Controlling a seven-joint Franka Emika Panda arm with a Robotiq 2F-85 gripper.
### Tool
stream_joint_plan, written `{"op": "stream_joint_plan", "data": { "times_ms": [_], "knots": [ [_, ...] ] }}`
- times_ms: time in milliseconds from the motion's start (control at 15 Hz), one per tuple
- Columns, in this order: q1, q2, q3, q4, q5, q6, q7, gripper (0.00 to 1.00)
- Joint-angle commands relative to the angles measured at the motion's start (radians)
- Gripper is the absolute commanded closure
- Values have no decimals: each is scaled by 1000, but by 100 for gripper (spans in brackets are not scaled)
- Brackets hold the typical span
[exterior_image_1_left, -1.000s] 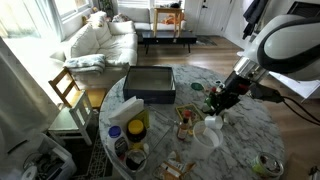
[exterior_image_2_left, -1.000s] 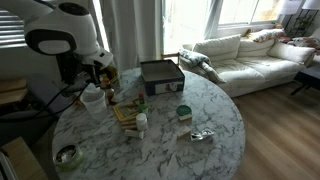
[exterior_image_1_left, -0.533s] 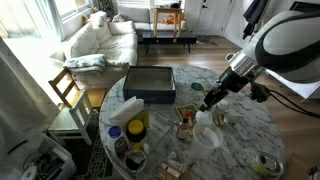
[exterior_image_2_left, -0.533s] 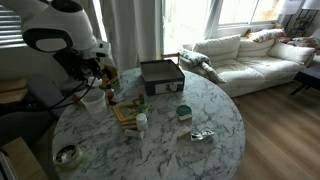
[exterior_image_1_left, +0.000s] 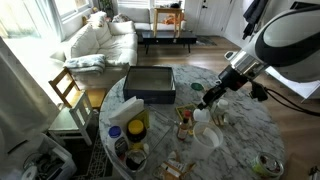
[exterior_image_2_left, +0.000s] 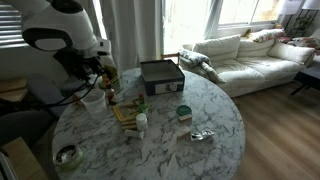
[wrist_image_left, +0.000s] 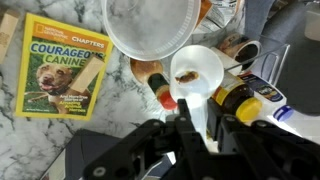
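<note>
The arm reaches in from the right over a round marble table (exterior_image_1_left: 240, 140); its gripper (exterior_image_1_left: 206, 99) hangs well above the tabletop, to the right of a dark flat box (exterior_image_1_left: 150, 84). A white cup (exterior_image_1_left: 208, 134) is held in the gripper, above the table; a book lies towards the front edge; a yellow-lidded jar (exterior_image_1_left: 136, 128) stands further left; a tin (exterior_image_1_left: 268, 165) sits at the front right rim. A wooden chair (exterior_image_1_left: 67, 90) stands left of the table; a white sofa (exterior_image_1_left: 100, 40) lies behind.
</note>
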Motion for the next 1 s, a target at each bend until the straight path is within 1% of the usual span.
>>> {"op": "stream_joint_plan", "data": {
  "times_ms": [0, 267, 333, 467, 533, 600, 733, 867, 933],
  "knots": [
    [34, -34, -57, -37, 179, -11, -265, 94],
    [14, -42, -65, -68, 297, -50, -519, 94],
    [16, -44, -66, -78, 341, -50, -596, 94],
    [10, -46, -53, -101, 386, -38, -711, 94],
    [-2, -33, -25, -106, 390, 45, -666, 94],
    [-13, -14, -27, -68, 354, -16, -633, 78],
    [-13, -14, -21, -80, 363, 18, -639, 78],
    [-13, -14, -18, -81, 364, 23, -638, 78],
    [-13, -14, -18, -81, 364, 24, -638, 94]
  ]
}}
